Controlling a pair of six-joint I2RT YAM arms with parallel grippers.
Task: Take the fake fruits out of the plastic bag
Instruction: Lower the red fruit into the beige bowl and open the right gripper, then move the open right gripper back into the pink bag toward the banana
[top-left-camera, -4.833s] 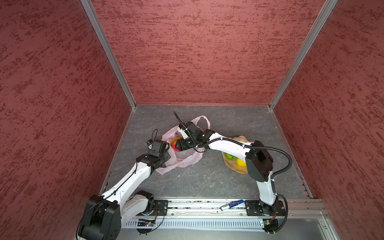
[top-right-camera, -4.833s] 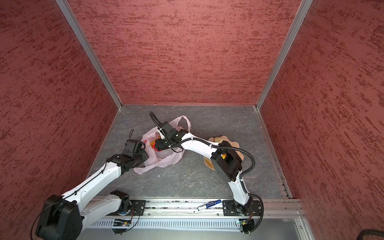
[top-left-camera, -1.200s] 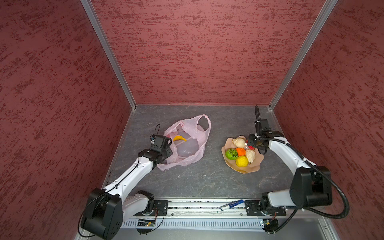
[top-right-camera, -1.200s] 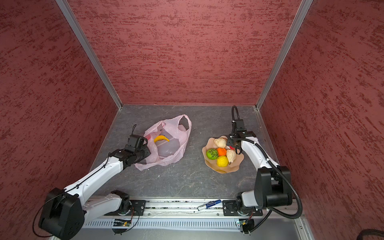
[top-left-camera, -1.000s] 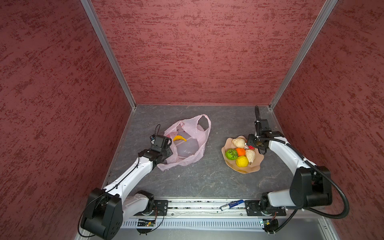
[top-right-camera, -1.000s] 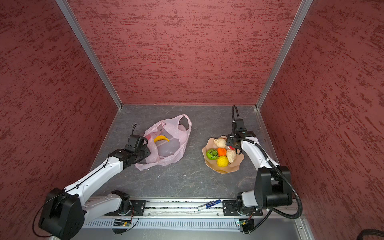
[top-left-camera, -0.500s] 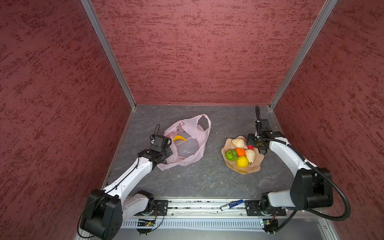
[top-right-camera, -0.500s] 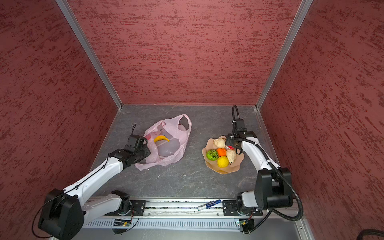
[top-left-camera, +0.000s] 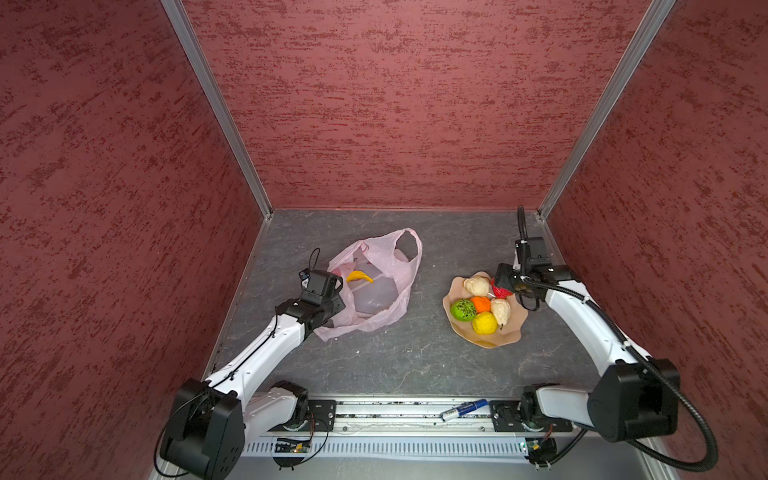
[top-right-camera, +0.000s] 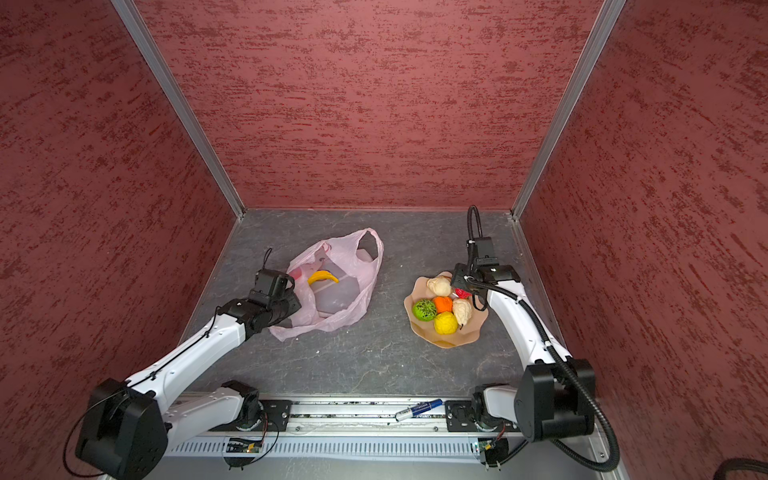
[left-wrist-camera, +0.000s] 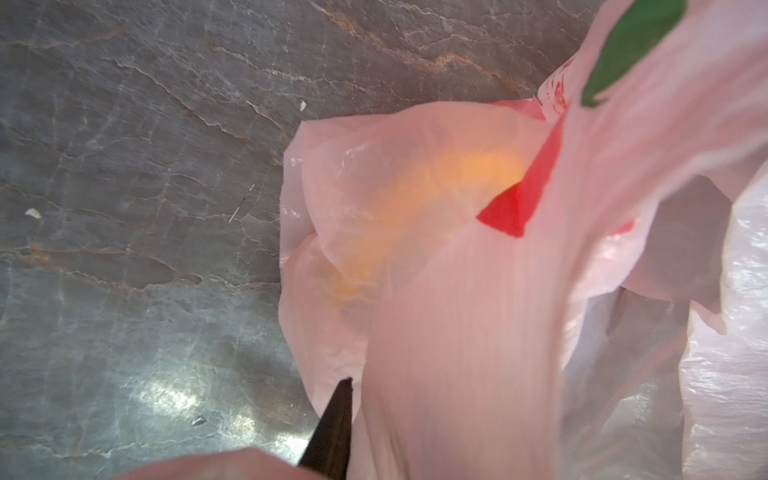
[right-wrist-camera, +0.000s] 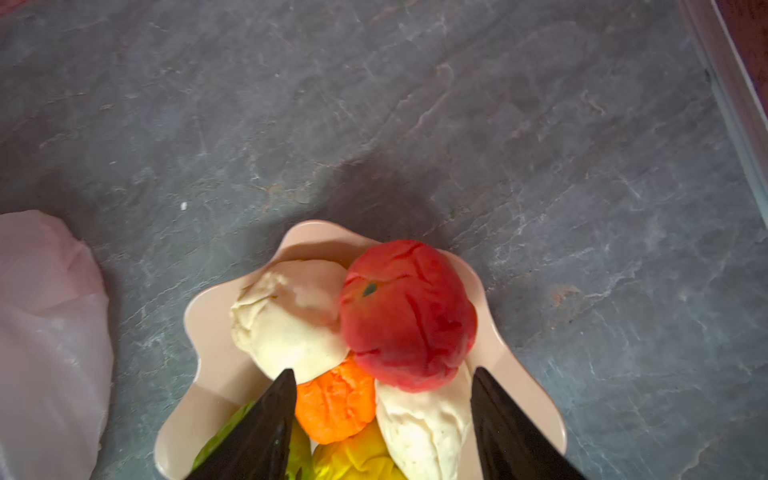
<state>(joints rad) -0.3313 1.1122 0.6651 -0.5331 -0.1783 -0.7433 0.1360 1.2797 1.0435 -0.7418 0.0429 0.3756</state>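
Observation:
The pale pink plastic bag (top-left-camera: 388, 291) (top-right-camera: 349, 299) lies left of centre with its mouth open. A yellow banana (top-left-camera: 360, 276) (top-right-camera: 323, 276) lies inside it. My left gripper (top-left-camera: 336, 293) (top-right-camera: 291, 298) is closing on the bag's near-left edge. In the left wrist view one dark finger (left-wrist-camera: 332, 428) shows beside the bag film (left-wrist-camera: 457, 332), which hides the other finger. My right gripper (right-wrist-camera: 382, 372) (top-left-camera: 500, 284) hangs open over the far side of the peach bowl (top-left-camera: 486, 340) (right-wrist-camera: 208, 374). The red ball (right-wrist-camera: 407, 316) rests free on the other fruits, just ahead of the fingertips.
The bowl also holds a green ball (top-left-camera: 463, 309), a small orange fruit (top-left-camera: 481, 304), a lemon (top-left-camera: 484, 323) and two cream pieces (top-left-camera: 476, 286). A blue marker (top-left-camera: 463, 409) lies on the front rail. Red walls close in three sides.
Since a few seconds ago my right arm has come from the bag's mouth to the bowl, and the red ball now lies there. Over the last second my right arm moves; the left gripper stays in place.

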